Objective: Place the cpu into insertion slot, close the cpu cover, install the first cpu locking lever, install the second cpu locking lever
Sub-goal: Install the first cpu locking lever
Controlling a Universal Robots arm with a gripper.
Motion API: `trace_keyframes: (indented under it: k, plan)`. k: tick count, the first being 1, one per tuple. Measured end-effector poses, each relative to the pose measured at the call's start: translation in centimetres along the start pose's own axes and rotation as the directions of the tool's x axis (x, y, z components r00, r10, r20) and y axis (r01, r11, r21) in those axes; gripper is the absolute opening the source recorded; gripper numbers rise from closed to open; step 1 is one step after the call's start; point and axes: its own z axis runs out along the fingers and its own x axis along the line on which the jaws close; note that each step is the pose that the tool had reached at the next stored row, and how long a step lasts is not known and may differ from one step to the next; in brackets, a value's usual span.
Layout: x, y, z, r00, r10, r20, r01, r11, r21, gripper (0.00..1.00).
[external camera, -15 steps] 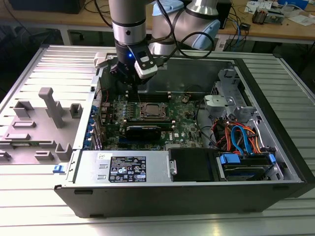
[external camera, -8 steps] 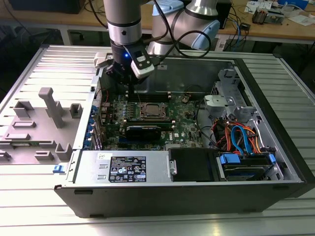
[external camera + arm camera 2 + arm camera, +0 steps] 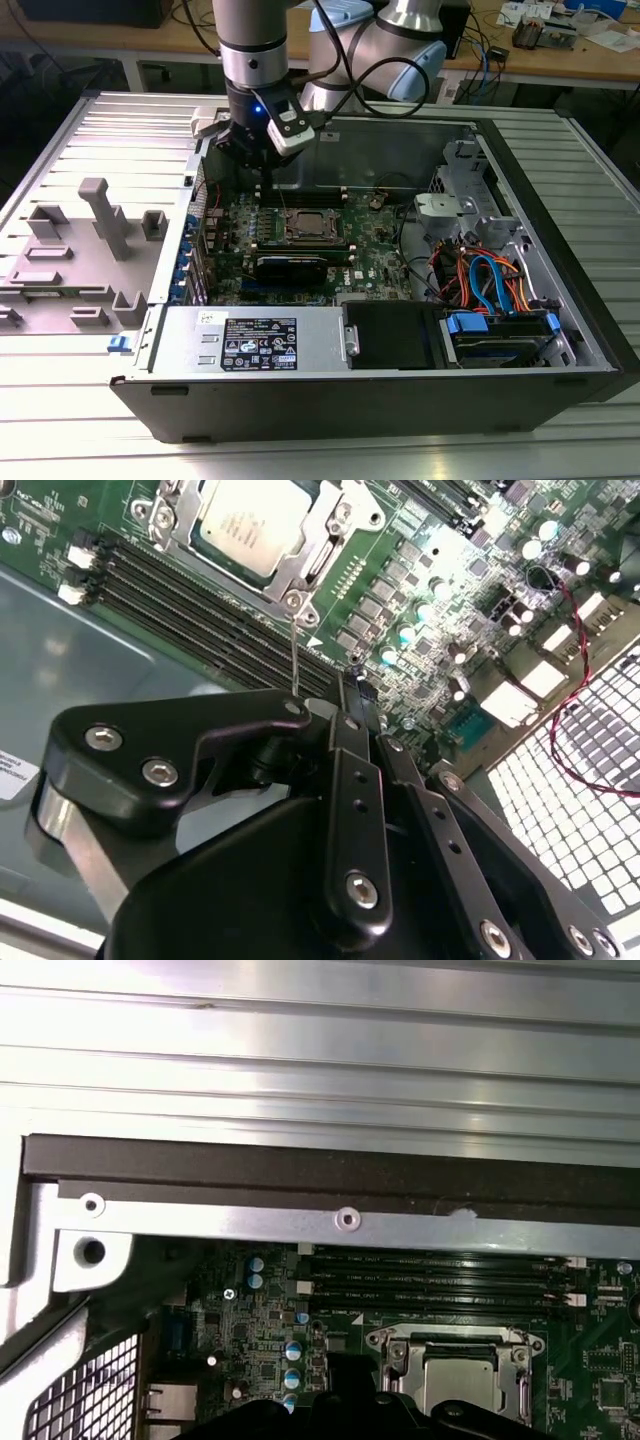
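- In the exterior view, we see the hand (image 3: 262,178) hanging low inside the open computer case (image 3: 400,150), over the far part of the green board (image 3: 375,255). The cpu (image 3: 308,226) lies flat in the insertion slot (image 3: 284,232) near the board's middle. It is just beside the hand, toward the exterior view's right and the case's near edge.
- In the second wrist view, the hand (image 3: 352,680) has its fingers drawn together at the tips, with no gap we can make out. A thin locking lever (image 3: 293,650) stands up from the socket corner nearest the hand and reaches the fingertips. We cannot tell whether they pinch it. The cpu cover (image 3: 312,568) lies flat as a frame around the cpu (image 3: 250,525).
- In the first wrist view, the hand (image 3: 345,1375) sits just beside the corner of the cpu cover (image 3: 400,1345). The cpu (image 3: 462,1380) is inside that frame. Memory slots (image 3: 440,1285) run between the socket and the case's edge.
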Motion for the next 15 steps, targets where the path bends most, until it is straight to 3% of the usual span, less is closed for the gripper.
trace_keyframes:
  k: [15]
  plan:
    - [-0.52,-0.03,0.02,1.0000,0.000,0.0000,0.000,1.0000,0.0000,0.11]
